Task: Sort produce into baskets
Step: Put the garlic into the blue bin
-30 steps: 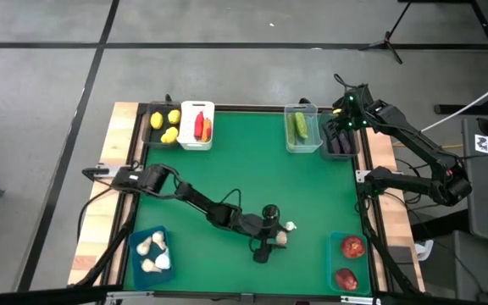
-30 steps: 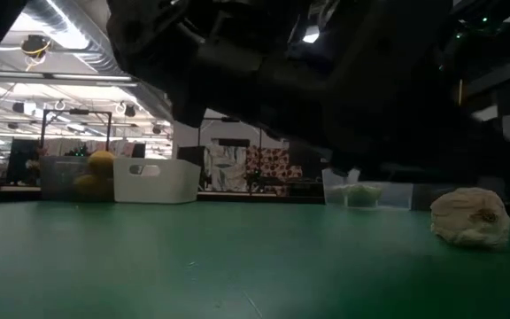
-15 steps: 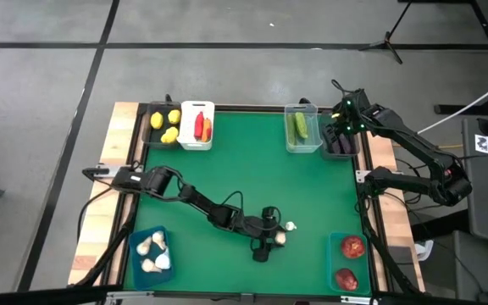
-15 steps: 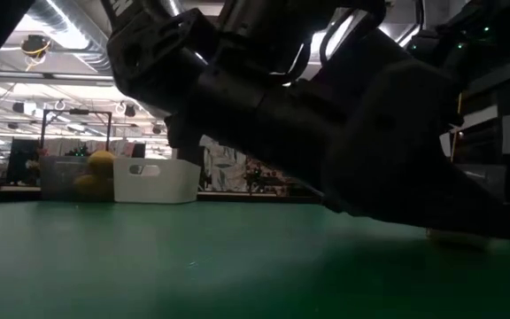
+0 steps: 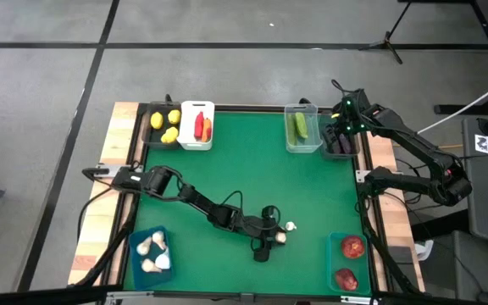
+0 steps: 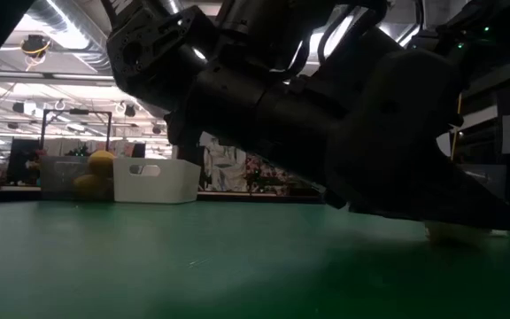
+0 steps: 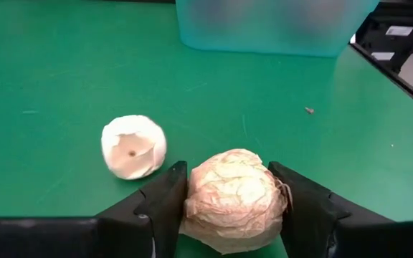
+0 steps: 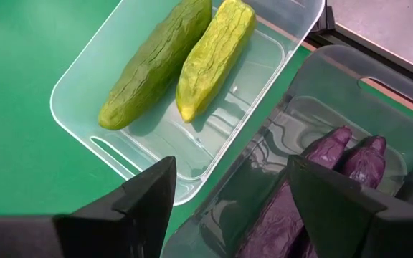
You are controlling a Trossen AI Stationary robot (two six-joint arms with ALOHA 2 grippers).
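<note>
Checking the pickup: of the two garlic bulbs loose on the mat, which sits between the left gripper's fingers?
The tan, papery garlic bulb, flanked by the left gripper; the smoother white bulb lies apart.

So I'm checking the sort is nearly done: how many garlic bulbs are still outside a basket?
2. One garlic bulb sits between the left gripper fingers; a smaller one lies on the mat beside it. The arm may hide others.

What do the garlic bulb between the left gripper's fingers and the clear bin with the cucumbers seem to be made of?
The garlic bulb looks like a matte, papery or fabric-wrapped toy: its skin is wrinkled and veined. The clear bin appears to be smooth translucent plastic: the green mat shows through it, and it holds cucumbers.
</note>
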